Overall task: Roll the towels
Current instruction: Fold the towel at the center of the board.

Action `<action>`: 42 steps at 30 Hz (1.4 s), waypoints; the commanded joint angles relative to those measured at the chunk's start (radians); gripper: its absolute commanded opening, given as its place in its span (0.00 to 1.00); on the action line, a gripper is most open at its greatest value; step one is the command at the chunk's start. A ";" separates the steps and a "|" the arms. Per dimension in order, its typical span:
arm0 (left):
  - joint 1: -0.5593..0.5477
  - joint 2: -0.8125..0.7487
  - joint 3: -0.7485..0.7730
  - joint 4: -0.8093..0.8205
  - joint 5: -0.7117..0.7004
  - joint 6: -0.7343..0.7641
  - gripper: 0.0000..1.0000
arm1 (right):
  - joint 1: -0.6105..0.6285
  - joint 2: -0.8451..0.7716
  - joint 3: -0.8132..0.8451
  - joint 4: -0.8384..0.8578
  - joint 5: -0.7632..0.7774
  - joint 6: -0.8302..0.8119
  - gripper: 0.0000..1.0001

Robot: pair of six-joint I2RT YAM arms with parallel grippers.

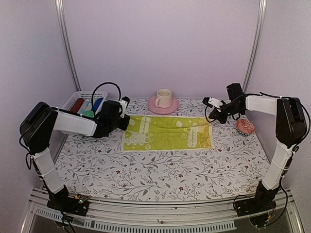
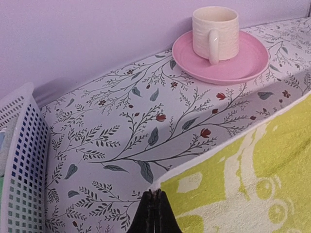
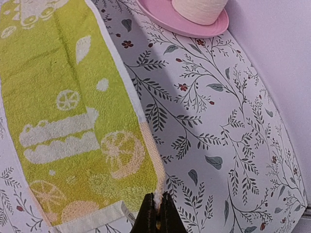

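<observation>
Shut left gripper [image 2: 154, 206] and right gripper [image 3: 156, 208] are being used to pinch the soft, light towel [image 1: 167, 132] by its ten- and two-o'clock corners.

Towel [image 1: 167, 132] lies spread with its far edge held up, left gripper [image 1: 125, 120] and right gripper [image 1: 213, 117] at its far corners.

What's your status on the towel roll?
Left gripper, right gripper shut on far corners of yellow-green printed terry towel. Towel spread, unrolled. Pink round saucer, cream ribbed cup beyond, apart.
</observation>
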 commanded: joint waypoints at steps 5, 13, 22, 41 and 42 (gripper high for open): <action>-0.057 -0.104 -0.098 -0.072 -0.007 -0.024 0.00 | -0.004 -0.119 -0.112 -0.046 -0.077 -0.138 0.02; -0.100 -0.178 -0.164 -0.125 -0.041 -0.043 0.00 | -0.003 -0.157 -0.189 -0.066 -0.081 -0.171 0.02; -0.124 -0.195 -0.198 -0.188 -0.040 -0.076 0.00 | -0.004 -0.170 -0.237 -0.089 -0.082 -0.201 0.02; -0.162 -0.261 -0.249 -0.264 0.001 -0.115 0.00 | 0.000 -0.212 -0.308 -0.119 -0.083 -0.266 0.02; -0.164 -0.259 -0.247 -0.270 0.004 -0.118 0.00 | 0.000 -0.209 -0.309 -0.120 -0.080 -0.267 0.02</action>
